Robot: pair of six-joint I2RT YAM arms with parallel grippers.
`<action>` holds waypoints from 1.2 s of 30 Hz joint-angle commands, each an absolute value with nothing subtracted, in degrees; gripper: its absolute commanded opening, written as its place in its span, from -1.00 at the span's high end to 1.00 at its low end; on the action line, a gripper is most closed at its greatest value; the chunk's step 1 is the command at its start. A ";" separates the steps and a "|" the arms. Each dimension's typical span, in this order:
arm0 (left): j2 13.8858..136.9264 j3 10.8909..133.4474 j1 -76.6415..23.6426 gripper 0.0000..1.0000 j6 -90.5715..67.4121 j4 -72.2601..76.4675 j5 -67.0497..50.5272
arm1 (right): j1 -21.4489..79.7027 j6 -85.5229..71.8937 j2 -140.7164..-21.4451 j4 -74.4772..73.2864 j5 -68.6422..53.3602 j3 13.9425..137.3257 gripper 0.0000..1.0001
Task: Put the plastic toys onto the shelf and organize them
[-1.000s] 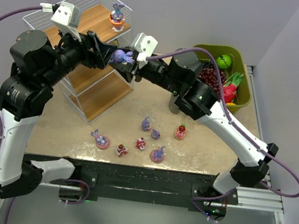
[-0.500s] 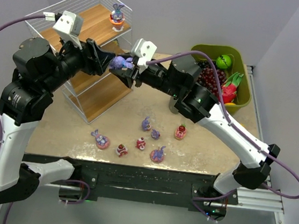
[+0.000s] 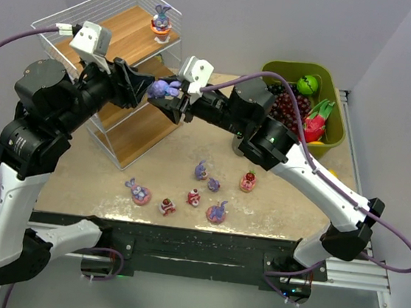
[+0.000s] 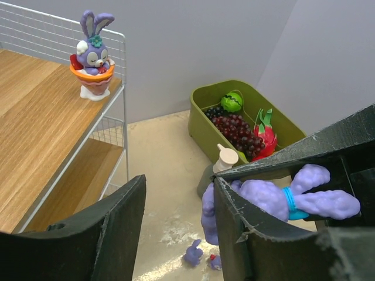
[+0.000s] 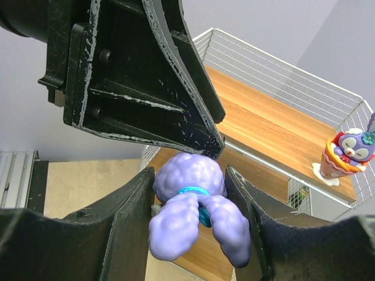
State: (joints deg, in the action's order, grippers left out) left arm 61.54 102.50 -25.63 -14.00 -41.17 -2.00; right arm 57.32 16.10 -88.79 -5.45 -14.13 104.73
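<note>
- Grey walls close round a beige table [image 3: 281, 207], with the shelf [image 3: 123, 31] at its far left corner and an olive bin [image 3: 297, 65] of fake fruit at the far right.
- One toy, a bunny in an orange cup [image 3: 160, 21], stands on the top board. Seven loose toys [image 3: 194, 196] lie on the table near the arms' bases, so most of the task looks undone.
- The right gripper [image 5: 190, 175] pinches a purple bunny [image 3: 165, 87] between its fingers in mid-air, just in front of the shelf.
- The left gripper [image 4: 179, 187] meets it there with jaws spread and nothing between them. In the right wrist view one of its fingertips touches the bunny's head.
- The step in hand reads as a handover from right arm to left, since the left arm sits nearer the shelf.
- Next, the left jaws would need to straddle the bunny's body and close before the right lets go, otherwise the toy could drop.
- Both grippers crowd the bunny, so its face and any base are hidden.
- Lower shelf boards are partly covered by the left arm.
- A small pale bottle-like thing [image 4: 225, 157] beside the bin is hard to identify.
</note>
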 commanded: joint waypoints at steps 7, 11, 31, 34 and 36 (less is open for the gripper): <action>61.43 101.69 -25.14 0.08 -12.04 -42.01 5.01 | 57.22 15.91 -83.24 4.39 -15.12 104.07 1.00; 61.61 101.78 -25.14 0.15 -11.95 -41.92 5.54 | 57.22 15.73 -82.88 5.01 -15.20 103.71 1.00; 61.26 102.66 -25.14 0.21 -12.04 -40.17 8.44 | 57.22 14.15 -87.18 3.35 -10.20 108.10 1.00; 61.08 102.66 -25.05 0.16 -11.87 -39.20 8.62 | 57.22 14.06 -89.82 0.97 -9.58 110.30 1.00; 60.91 102.66 -25.14 0.09 -11.78 -38.85 7.91 | 57.22 13.98 -90.53 0.18 -9.41 110.39 1.00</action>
